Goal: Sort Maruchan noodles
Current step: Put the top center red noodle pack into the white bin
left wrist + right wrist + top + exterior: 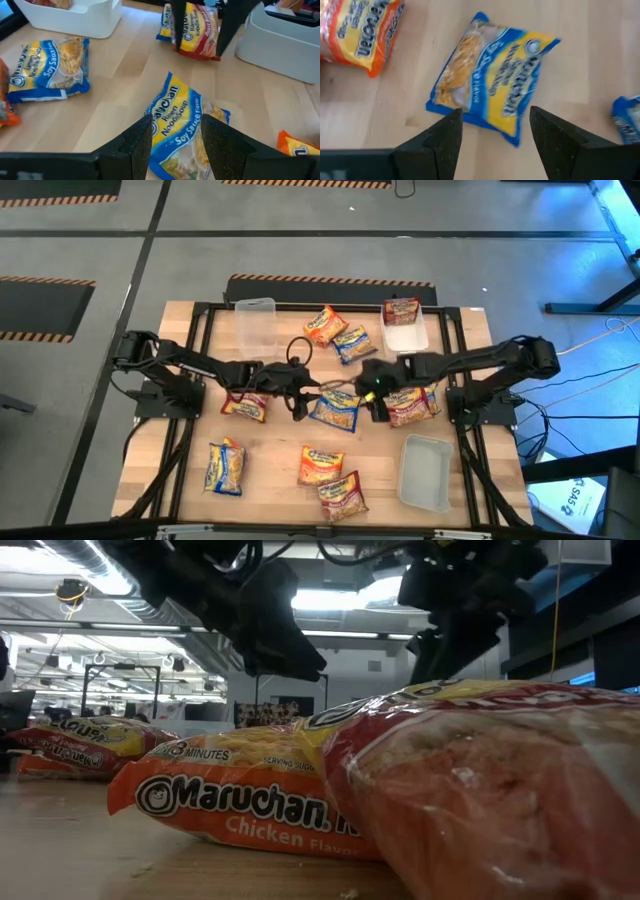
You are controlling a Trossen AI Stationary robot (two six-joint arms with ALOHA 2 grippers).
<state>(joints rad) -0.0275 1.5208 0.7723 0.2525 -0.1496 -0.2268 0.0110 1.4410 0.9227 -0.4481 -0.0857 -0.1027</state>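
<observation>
Several Maruchan packets lie flat on the wooden table. A blue-and-yellow packet (335, 408) sits at the centre between both grippers. My left gripper (298, 395) hangs open above it, its fingers either side of the packet (175, 120) in the left wrist view. My right gripper (378, 395) is open too and looks down on the same packet (490, 80). Red packets (412, 405) lie under the left arm (245, 406) and the right arm. An orange (324, 325) and a blue packet (352, 343) lie toward the far edge. A blue (225, 467), an orange (320, 465) and a red packet (343, 495) lie near.
A clear tub (256, 320) stands at the far edge. A white tub (405, 330) to its right holds a red packet (401, 310). Another tub (425, 470) stands near right. Bare wood shows at the table's near left corner.
</observation>
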